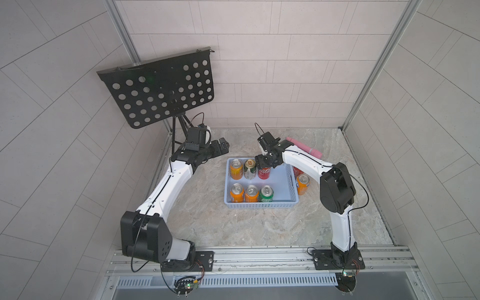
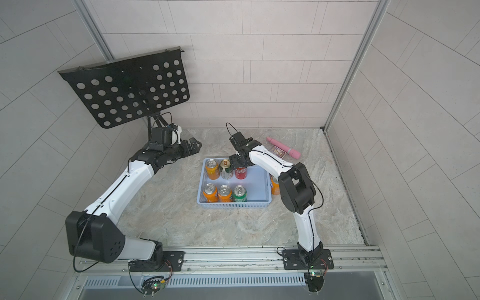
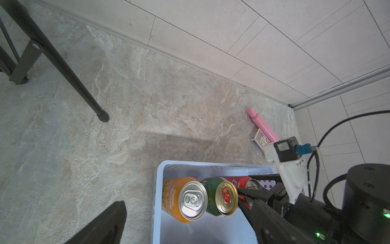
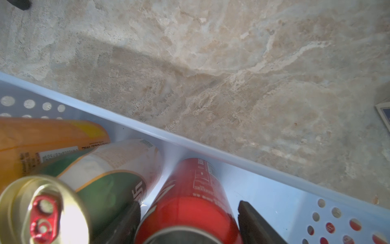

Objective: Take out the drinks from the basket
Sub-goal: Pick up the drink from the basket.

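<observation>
One red can point(image 4: 190, 196), upright in basket point(image 4: 274, 190), close between right gripper point(image 4: 188, 213) jaws

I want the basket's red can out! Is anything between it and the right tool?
Nothing visible. The right tool straddles the red can, a finger on each side; the green-and-white can stands close beside, not between.

**Soft, even light; one wrist view blurred**

Both top views are bright and evenly lit, with only faint, soft shadows on the table point(image 1: 233, 226). The lines of the wall point(image 1: 259, 78) bend toward the frame edges, so the lens distorts there. In the right wrist view the near gold can top point(image 4: 42, 211) and the red can point(image 4: 190, 200) are out of focus, and a broad shadow crosses the table. The left wrist view is sharper, and its silver can top point(image 3: 193, 200) shows glare.
</observation>
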`<action>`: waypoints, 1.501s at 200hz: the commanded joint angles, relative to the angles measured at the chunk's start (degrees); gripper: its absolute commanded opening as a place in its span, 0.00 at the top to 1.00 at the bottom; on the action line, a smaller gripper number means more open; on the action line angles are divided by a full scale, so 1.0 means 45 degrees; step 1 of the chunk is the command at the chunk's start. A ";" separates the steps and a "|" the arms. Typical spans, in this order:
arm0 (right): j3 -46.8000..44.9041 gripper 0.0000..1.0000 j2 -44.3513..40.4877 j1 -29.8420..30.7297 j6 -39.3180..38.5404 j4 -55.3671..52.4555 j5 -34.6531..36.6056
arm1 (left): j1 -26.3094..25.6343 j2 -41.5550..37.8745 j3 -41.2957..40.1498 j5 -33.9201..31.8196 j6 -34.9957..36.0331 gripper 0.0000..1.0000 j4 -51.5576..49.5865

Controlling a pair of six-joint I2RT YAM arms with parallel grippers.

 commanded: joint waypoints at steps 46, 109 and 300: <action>-0.0128 0.49 -0.0137 0.0025 0.0079 -0.0481 0.0179 | 0.0093 -0.0124 -0.0107 0.0273 -0.0059 0.00 0.0253; 0.0031 0.68 -0.1049 -0.0031 0.0122 -0.0815 0.0169 | 0.0068 0.0373 0.0617 0.0547 -0.0714 0.00 0.0289; 0.3219 0.74 -0.1887 -0.0850 -0.0214 -0.2952 0.0076 | -0.0173 0.2182 0.2711 0.2328 -0.1895 0.00 0.2231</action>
